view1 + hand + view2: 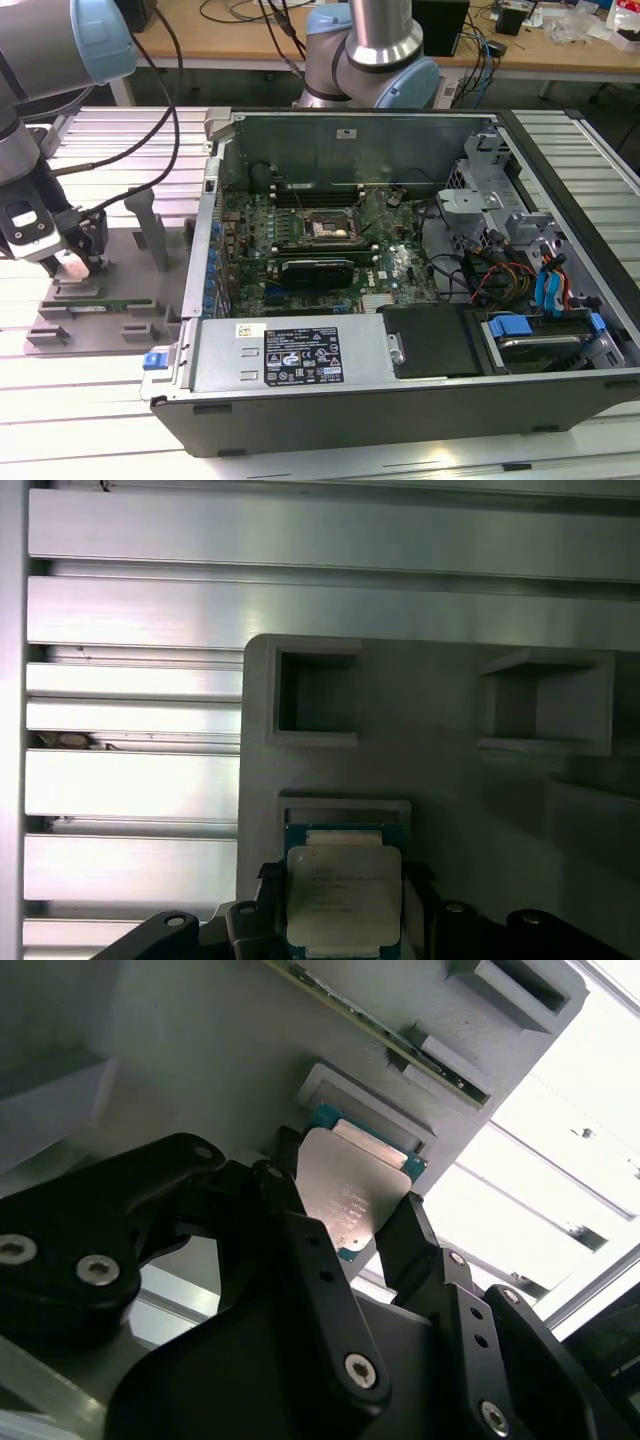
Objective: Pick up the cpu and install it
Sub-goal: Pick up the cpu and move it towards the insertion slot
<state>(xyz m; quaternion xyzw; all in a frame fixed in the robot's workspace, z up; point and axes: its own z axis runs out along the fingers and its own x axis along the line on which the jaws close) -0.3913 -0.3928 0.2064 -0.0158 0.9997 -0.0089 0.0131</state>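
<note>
The cpu (352, 1188) is a flat square chip with a shiny silver-grey top and a thin teal rim. In both wrist views it sits between my black fingers (300, 1250), which press on two opposite edges. My gripper (345, 1198) is shut on it, just over a raised rectangular seat of the grey fixture plate (440, 780). The first wrist view has the cpu (343, 895) and the gripper (340, 882) below that seat. In the exterior view my gripper (75, 262) hangs over the fixture plate (60, 335) at the exterior view's left. The black socket frame (328, 228) lies on the motherboard inside the open computer case (210, 240).
A long green memory stick (100, 303) rests in a slot of the fixture plate close to my gripper, and grey posts (150, 225) stand on the plate beside the case wall. A power supply (290, 355), drive cages and cables fill the case. Ribbed aluminium table (130, 610) surrounds everything.
</note>
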